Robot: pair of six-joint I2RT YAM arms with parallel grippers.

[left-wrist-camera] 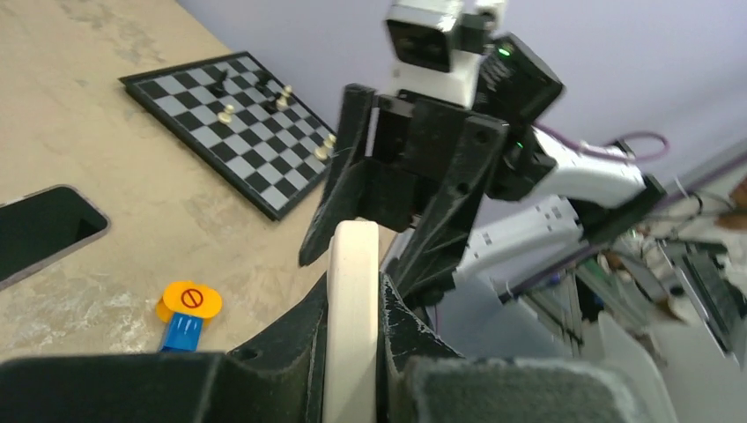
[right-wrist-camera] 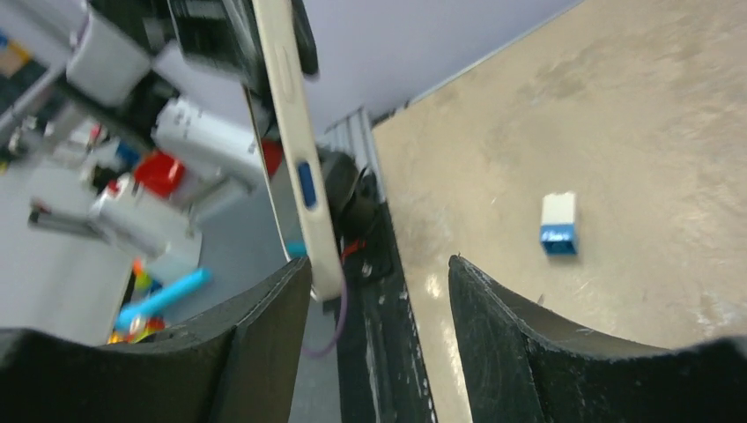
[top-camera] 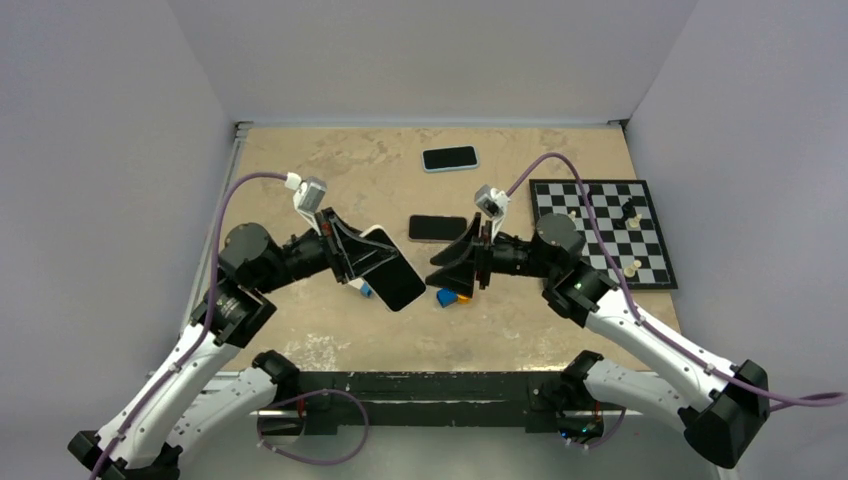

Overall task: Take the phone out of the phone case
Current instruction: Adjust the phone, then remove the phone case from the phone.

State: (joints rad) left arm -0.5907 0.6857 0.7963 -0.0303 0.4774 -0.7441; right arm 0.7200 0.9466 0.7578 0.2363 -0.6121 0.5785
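Note:
The phone (top-camera: 397, 281), dark screen up, sits in a cream phone case (top-camera: 377, 236) held tilted above the table. My left gripper (top-camera: 362, 262) is shut on it; in the left wrist view the cream case edge (left-wrist-camera: 352, 308) is pinched between both fingers. My right gripper (top-camera: 450, 267) faces it from the right and stands open. In the right wrist view the cased phone (right-wrist-camera: 295, 150) appears edge-on, its lower end just inside the left finger (right-wrist-camera: 255, 344), apart from the right finger (right-wrist-camera: 528, 335).
A bare black phone (top-camera: 437, 228) and a teal-cased phone (top-camera: 449, 158) lie farther back. A chessboard (top-camera: 602, 231) with a few pieces is at the right. An orange and blue tag (left-wrist-camera: 187, 305) and a small blue block (right-wrist-camera: 558, 225) lie under the grippers.

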